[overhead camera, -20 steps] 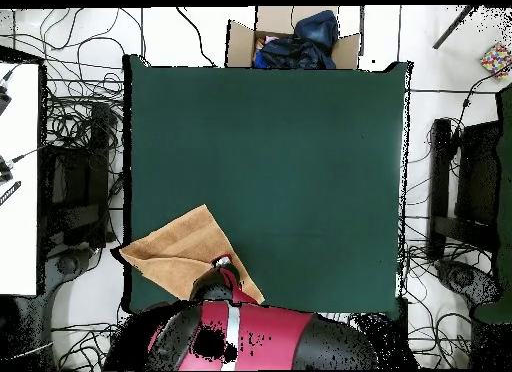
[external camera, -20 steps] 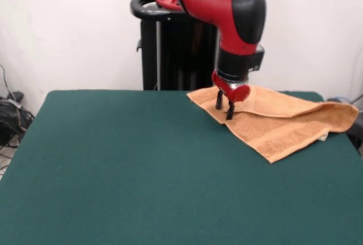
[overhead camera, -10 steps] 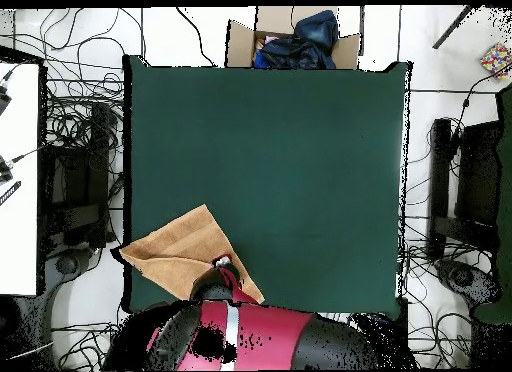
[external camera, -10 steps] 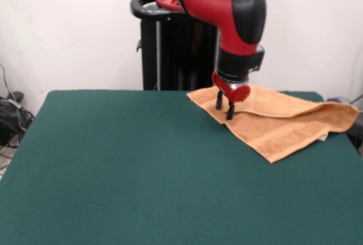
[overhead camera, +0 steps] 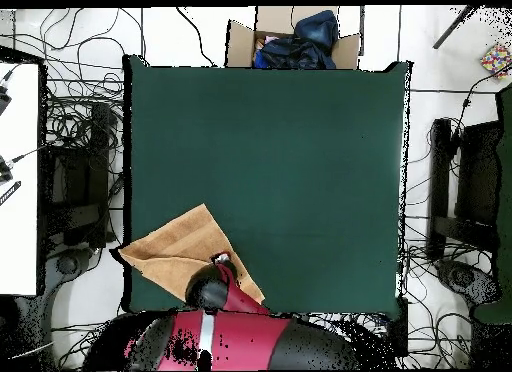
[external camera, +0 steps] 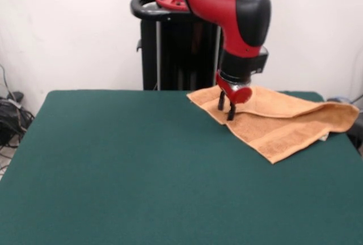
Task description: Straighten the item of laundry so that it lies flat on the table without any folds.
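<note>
Pinching only the folded top layer matters, so keep your gripper [external camera: 226, 108], its two fingers fully parted and holding nothing, down on the towel [external camera: 283, 126] before closing.

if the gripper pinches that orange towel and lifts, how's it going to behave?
Probably floppy: the towel lies folded over itself, one end draping past the table edge, so it should sag from a pinch. Likely light. Its terry pile on the felt-like top may drag rather than slide. The gripper looks open at one edge.
</note>
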